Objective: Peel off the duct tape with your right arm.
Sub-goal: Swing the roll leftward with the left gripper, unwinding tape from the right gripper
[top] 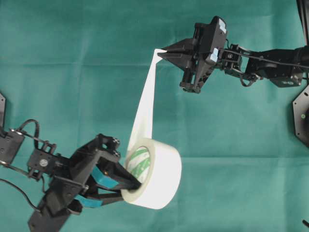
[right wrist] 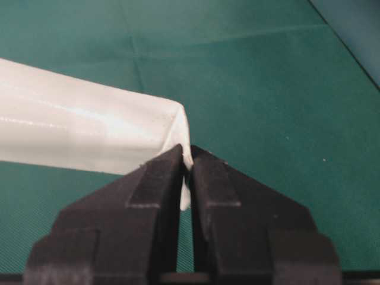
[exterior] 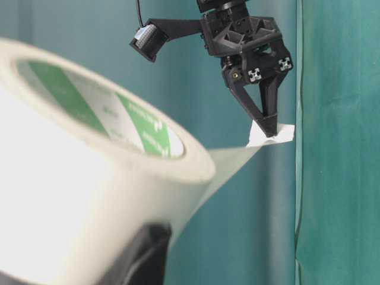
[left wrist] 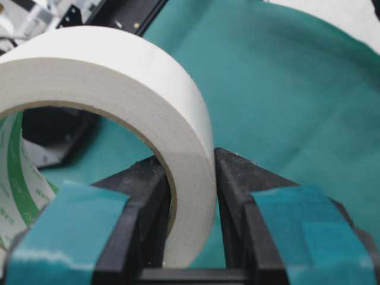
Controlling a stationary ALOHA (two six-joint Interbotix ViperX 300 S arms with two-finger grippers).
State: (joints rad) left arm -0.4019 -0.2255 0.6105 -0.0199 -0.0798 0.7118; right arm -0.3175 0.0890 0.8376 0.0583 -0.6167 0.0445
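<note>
right gripper [top: 161, 50] pinching strip [top: 144, 104], left gripper [top: 126, 181] clamped on duct tape [top: 161, 179] wall

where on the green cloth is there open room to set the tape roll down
Bare cloth fills the upper left, left of the stretched strip, and the lower right, beyond the roll. Crowded: lower left, where the left gripper clamps the roll, and around the right gripper.

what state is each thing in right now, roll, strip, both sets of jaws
duct tape roll: held off the cloth, wall clamped between the left jaws, partly unwound
loose strip: peeled off the roll, stretched up to the right gripper, its end folded
left gripper: shut on the roll's wall, one finger inside the core
right gripper: shut, pinching the strip's end
green cloth: flat, creased
</note>
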